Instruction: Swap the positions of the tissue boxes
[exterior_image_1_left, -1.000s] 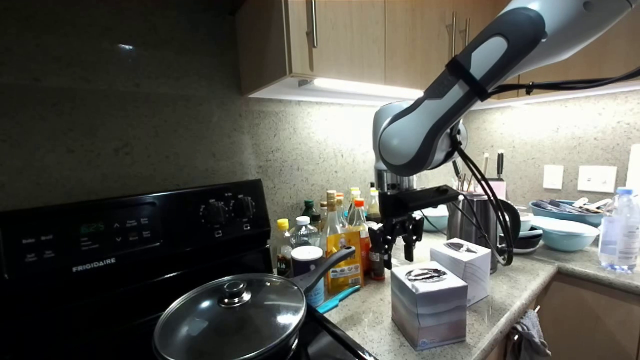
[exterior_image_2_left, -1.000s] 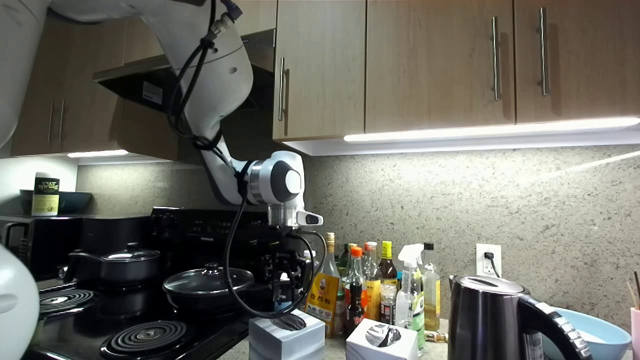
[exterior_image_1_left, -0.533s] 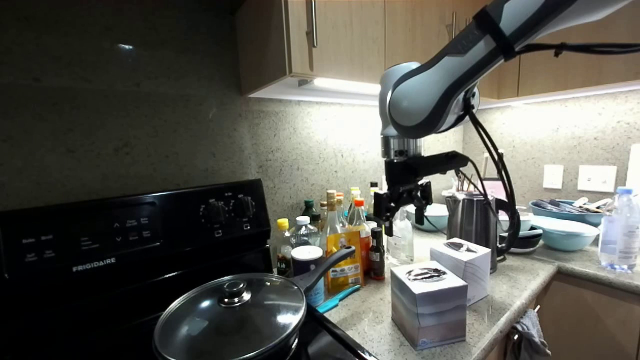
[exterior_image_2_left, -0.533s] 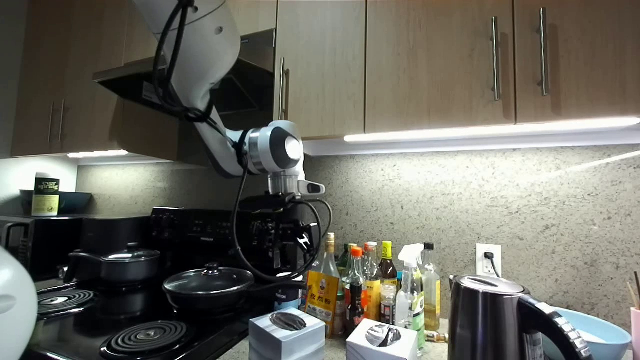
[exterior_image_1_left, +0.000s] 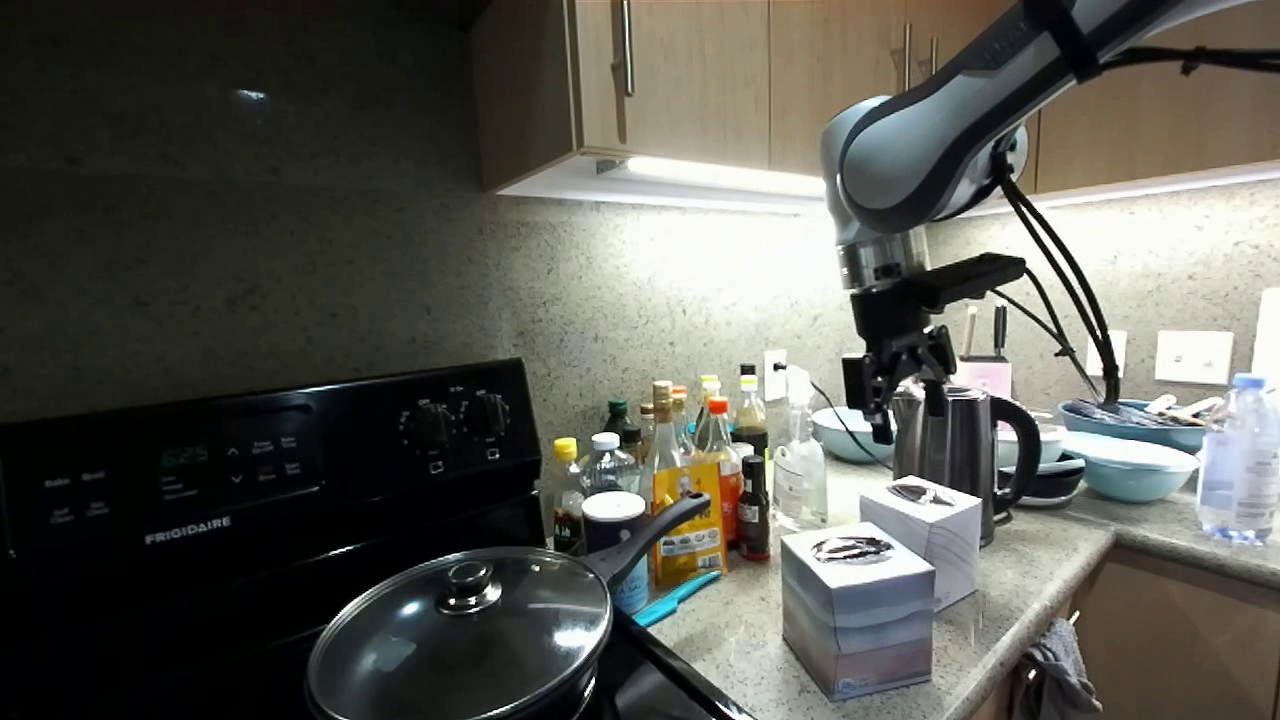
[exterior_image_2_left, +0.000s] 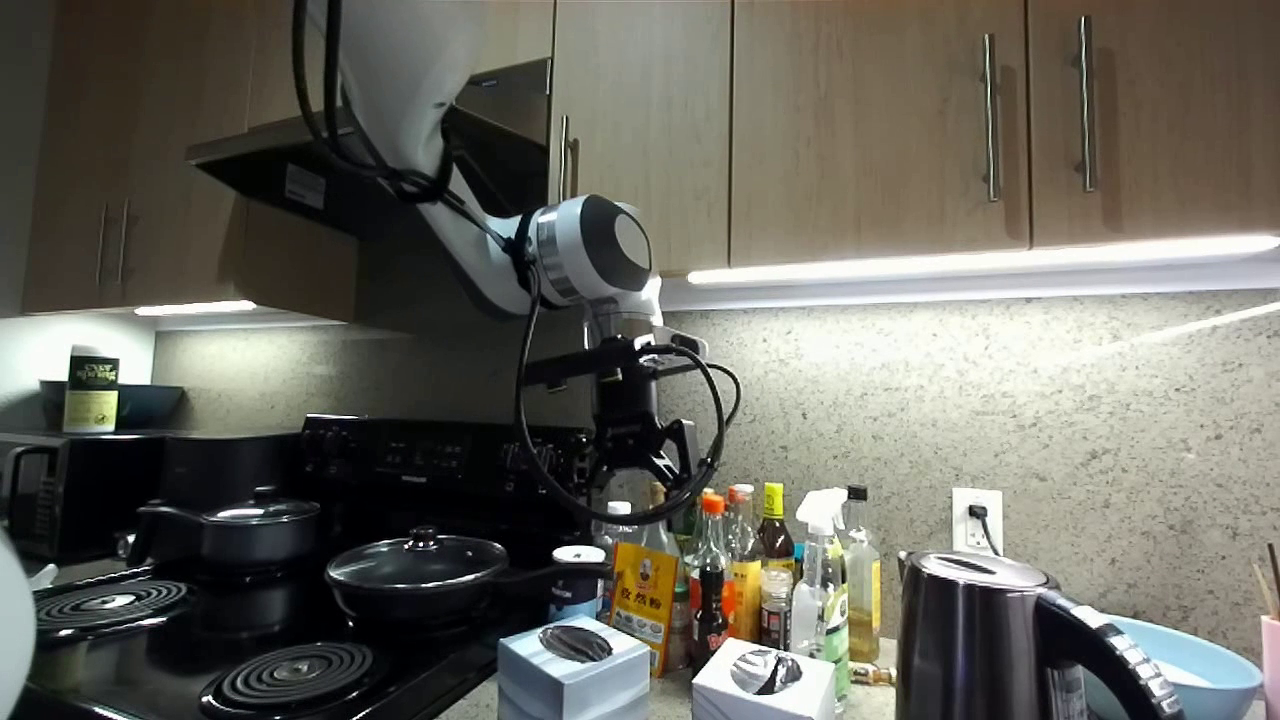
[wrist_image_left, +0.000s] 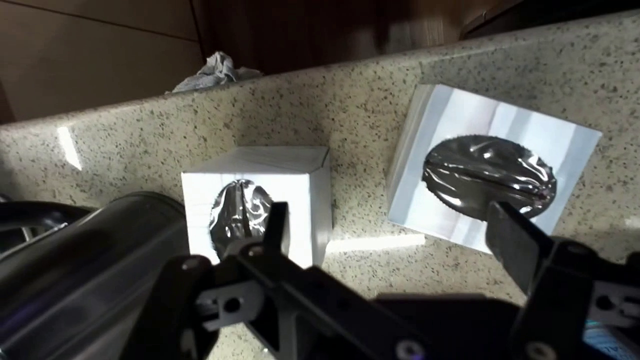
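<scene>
The whitish tissue box (exterior_image_1_left: 935, 545) and banded grey-lavender box (exterior_image_1_left: 860, 618) were probably light, stiff yet crushable, best pinched gently across opposite sides. Cubes with shiny oval openings on top, they stood apart on the tabletop (exterior_image_1_left: 720, 640), the whitish one nearer the kettle (exterior_image_1_left: 955, 450), while the hand (wrist_image_left: 386, 215) hung spread and empty.
</scene>
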